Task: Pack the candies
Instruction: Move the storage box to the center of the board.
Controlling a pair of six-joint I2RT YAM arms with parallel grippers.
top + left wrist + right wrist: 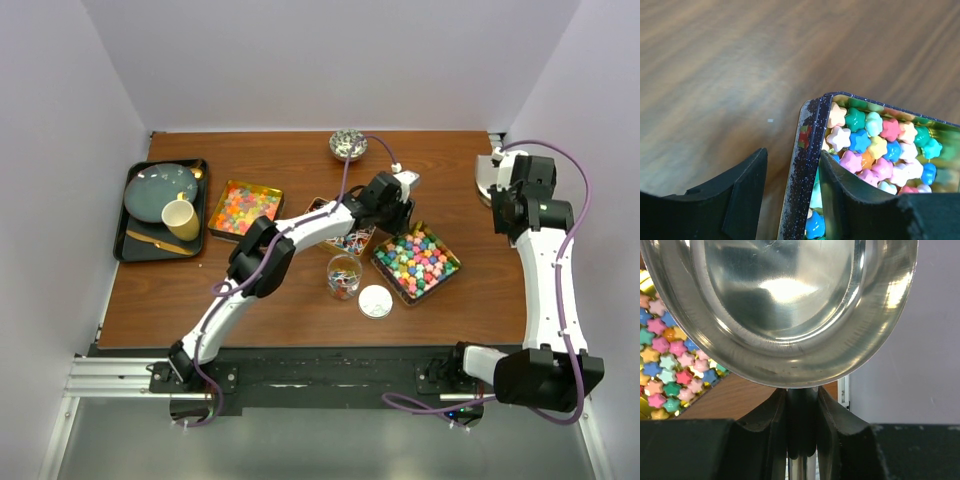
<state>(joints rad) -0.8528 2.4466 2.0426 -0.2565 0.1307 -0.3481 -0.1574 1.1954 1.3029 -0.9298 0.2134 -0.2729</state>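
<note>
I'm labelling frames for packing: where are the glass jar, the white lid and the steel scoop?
glass jar [343, 276], top view, its body.
white lid [375, 301], top view, its centre.
steel scoop [790, 300], right wrist view, middle of its bowl.

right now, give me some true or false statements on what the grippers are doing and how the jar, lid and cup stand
1. The left gripper straddles the wall of the star candy tin, one finger inside and one outside. True.
2. The right gripper is open and empty. False: it is shut on the handle of a steel scoop.
3. The white lid is on the jar. False: it lies on the table beside the open jar.
4. The jar holds some candies. True.
5. The yellow cup stands on the dark tray. True.
</note>
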